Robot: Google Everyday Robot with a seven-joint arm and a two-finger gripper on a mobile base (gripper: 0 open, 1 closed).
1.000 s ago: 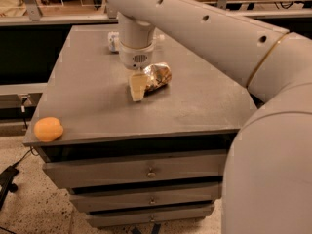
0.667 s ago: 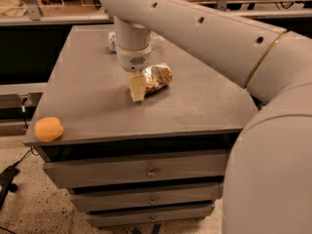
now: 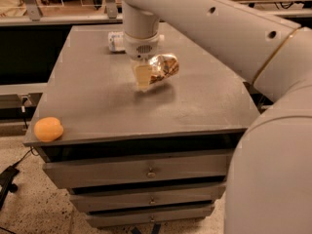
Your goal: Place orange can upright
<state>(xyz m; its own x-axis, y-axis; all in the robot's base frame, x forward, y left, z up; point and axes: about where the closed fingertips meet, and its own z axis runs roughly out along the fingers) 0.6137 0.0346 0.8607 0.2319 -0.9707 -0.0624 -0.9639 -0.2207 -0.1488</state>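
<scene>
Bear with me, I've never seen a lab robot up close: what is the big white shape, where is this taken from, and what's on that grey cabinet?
The big white shape is a robot's single arm, reaching in from the right. At its end is a two-finger gripper, pointing down over the middle of the grey cabinet top. One camera took this, looking down at the cabinet from its front; where it is mounted is not known. The gripper seems shut on the orange can, a shiny drink can held tilted, apparently just off the surface, not yet upright. A round orange fruit sits at the near left corner. Behind the wrist, a clear bottle with a white label is partly hidden.
</scene>
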